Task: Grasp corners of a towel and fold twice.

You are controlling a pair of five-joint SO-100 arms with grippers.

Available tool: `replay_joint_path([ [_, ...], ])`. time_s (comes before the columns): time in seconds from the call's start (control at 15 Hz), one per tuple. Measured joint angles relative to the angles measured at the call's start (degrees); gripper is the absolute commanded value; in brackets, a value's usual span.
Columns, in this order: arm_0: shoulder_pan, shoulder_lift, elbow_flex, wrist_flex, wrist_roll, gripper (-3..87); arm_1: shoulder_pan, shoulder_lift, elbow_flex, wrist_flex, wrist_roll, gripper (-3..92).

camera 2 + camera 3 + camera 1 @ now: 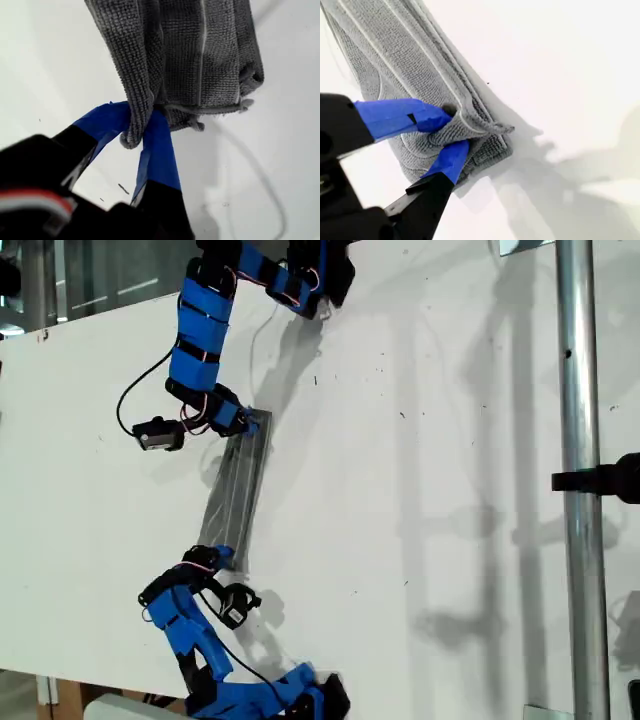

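Observation:
The grey white-striped towel (235, 490) lies as a narrow folded strip on the white table (420, 490). An arm's gripper (236, 421) holds its end nearer the exterior view's top. Another arm's gripper (214, 558) holds the end nearer the bottom. I cannot tell which arm is first or second. My first gripper (137, 125) is shut on a bunched corner (131, 135) of the towel (200, 60). My second gripper (452, 127) is shut on the top layers at a corner (470, 125) of the folded towel (395, 60), whose lower layers rest on the table.
A metal pole (582, 480) with a black clamp (600, 480) stands upright at the exterior view's right. Black cables (125, 405) loop off the arms. The table's edges run along the exterior view's top and bottom.

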Motion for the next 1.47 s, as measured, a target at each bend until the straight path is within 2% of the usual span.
replay_joint_path([
  [0.07, 0.0, -1.4, 0.1, 0.1, -0.5, 25.7, 0.3, -2.6, 0.0, -0.8, 0.5, -0.2],
  [0.13, -0.1, -3.0, 0.1, 0.2, -0.2, 30.8, 0.4, -5.1, 0.0, -1.4, 0.6, 18.1],
  [0.2, -0.1, -3.8, 0.1, 0.4, -0.9, 29.4, 0.6, -6.5, 0.0, -1.5, 1.1, 24.8],
  [0.27, -0.1, -3.9, 0.1, 1.1, -1.1, 28.0, 0.7, -6.6, -0.1, -0.9, 1.8, 39.8],
  [0.47, -0.1, -1.1, 0.7, 5.6, -2.7, 26.6, 1.6, -0.8, 0.0, 3.7, 2.2, 37.4],
  [0.6, -0.1, 5.7, 3.0, 8.5, -3.3, 27.4, 5.3, 8.0, 1.5, 8.2, 2.5, 36.9],
  [0.87, 1.7, 26.9, 16.1, 8.6, -3.9, 27.8, 12.3, 30.2, 15.0, 10.4, 8.2, 42.0],
  [0.93, 3.8, 33.6, 21.4, 7.0, -4.7, 27.4, 13.6, 35.9, 20.0, 9.9, 11.1, 43.7],
  [1.07, 10.5, 46.7, 33.0, 3.8, -8.7, 25.5, 13.1, 46.5, 31.6, 6.5, 17.4, 41.0],
  [1.27, 24.7, 67.2, 55.5, -4.2, -18.7, 7.0, 10.5, 68.3, 51.5, -0.9, 25.6, 41.4],
  [1.47, 35.0, 89.7, 79.6, -14.9, -31.3, -0.2, 8.6, 70.7, 54.8, -4.9, 28.7, 42.3],
])
